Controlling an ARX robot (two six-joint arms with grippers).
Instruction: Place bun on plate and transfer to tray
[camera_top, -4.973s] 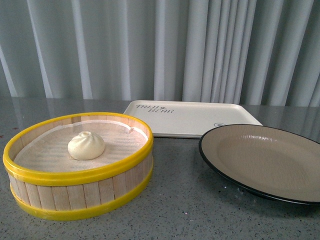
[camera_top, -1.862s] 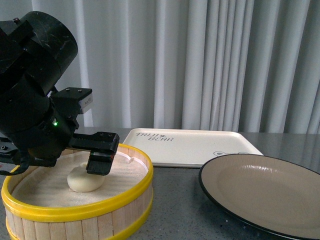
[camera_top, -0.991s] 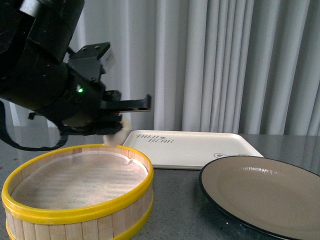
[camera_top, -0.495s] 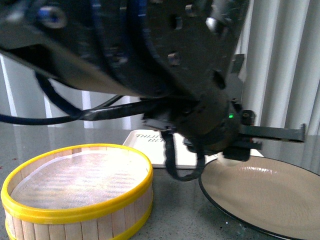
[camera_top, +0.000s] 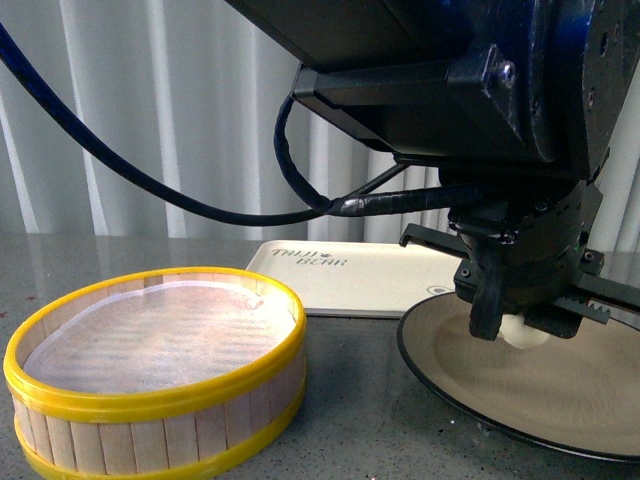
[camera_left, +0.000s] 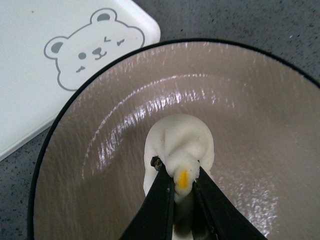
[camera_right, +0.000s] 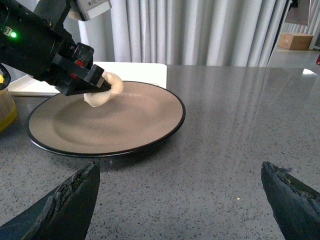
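The left gripper (camera_left: 177, 172) is closed narrowly on the twisted top of the bun (camera_left: 181, 142), over the plate (camera_left: 260, 100); whether the bun touches the plate is unclear. The bun seems soft and light, so pinch it gently. The right gripper (camera_right: 182, 197) is wide open and empty.

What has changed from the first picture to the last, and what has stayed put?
The left end effector came down into the steamer basket, gripped the bun, lifted it out and carried it rightward over the plate, still pinching its top. The steamer basket, plate and tray stayed put.
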